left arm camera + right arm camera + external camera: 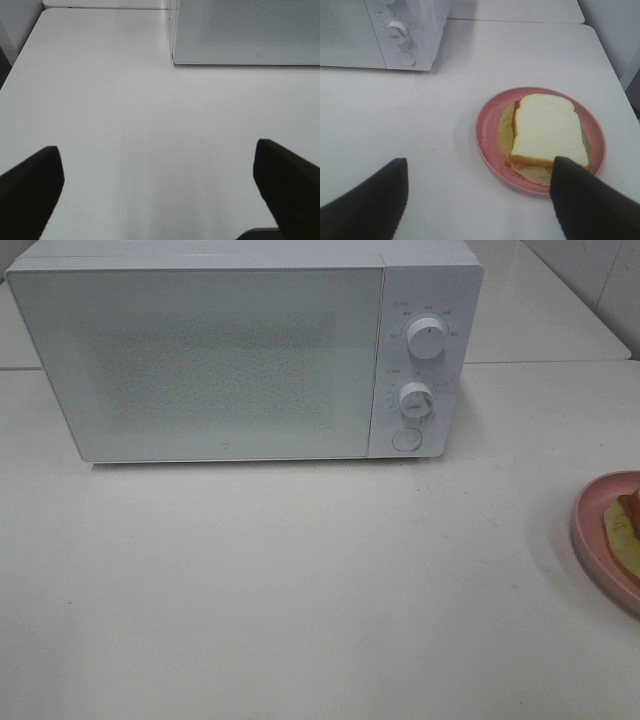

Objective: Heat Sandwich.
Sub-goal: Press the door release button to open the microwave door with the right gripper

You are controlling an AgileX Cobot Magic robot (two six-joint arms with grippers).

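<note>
- Sandwich (547, 130) lies on a pink plate (487, 135) at about 3 o'clock on the white table (300, 590), well apart from the oven. The heating job looks to be at its very start, with neither arm holding anything.
- Left gripper (157, 150) hangs over bare tabletop, its fingers spread wide with nothing between them.
- Microwave (240, 350) stands at about 11 o'clock with its door (200, 360) shut. Two dials (427, 340) and a round button (406, 439) run down its right-hand panel.
- The next move, as a judgement, calls for opening that door, probably with the button, before the food can be carried across and set inside.
- Right gripper (480, 162) hovers just short of the plate, its fingers apart and empty.
- Up close, the food shows a pale top slice with an orange-brown crust edge. A yellow-green layer spills out beneath, and it lies flat inside the rim.
</note>
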